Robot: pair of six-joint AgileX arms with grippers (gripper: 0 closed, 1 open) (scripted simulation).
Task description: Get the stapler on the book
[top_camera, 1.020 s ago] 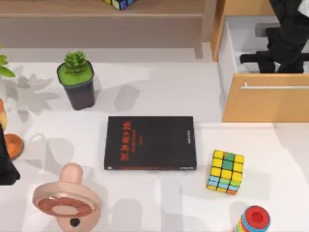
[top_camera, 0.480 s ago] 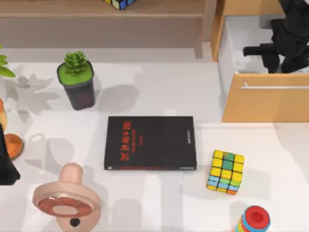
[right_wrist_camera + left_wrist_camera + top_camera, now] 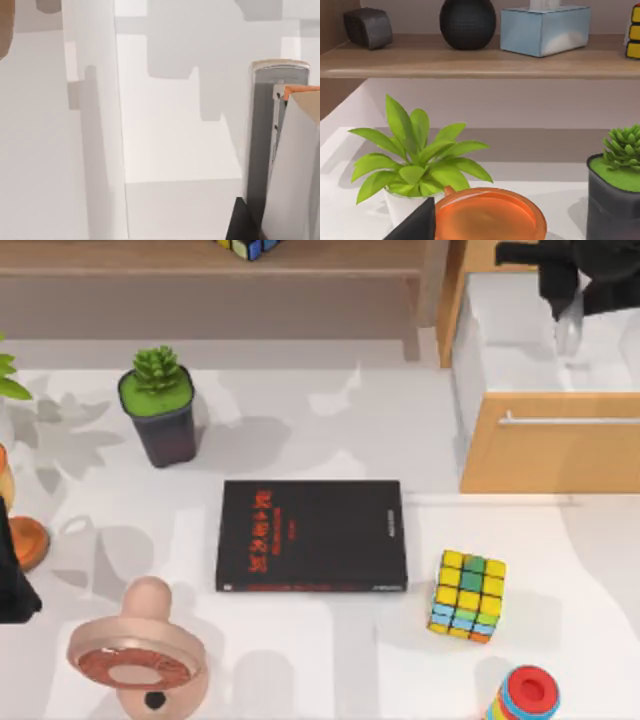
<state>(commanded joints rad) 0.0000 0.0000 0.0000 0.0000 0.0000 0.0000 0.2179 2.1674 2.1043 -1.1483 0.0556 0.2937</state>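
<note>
Starting at the left edge, my left gripper (image 3: 15, 590) is parked; if its fingers are spread I cannot tell. One flat black book (image 3: 312, 536) with red letters lies mid-table, one colourful cube (image 3: 467, 595) just right of it. Over the one open wooden drawer (image 3: 545, 455), my right gripper (image 3: 572, 302) pinches one slim pale stapler (image 3: 568, 332).

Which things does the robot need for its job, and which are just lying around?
Needed:
- stapler, held in the right claw above the open drawer
- book, in the middle of the table

Just lying about:
- potted succulent
- colour cube
- pink round toy
- left claw, parked at the left edge
</note>
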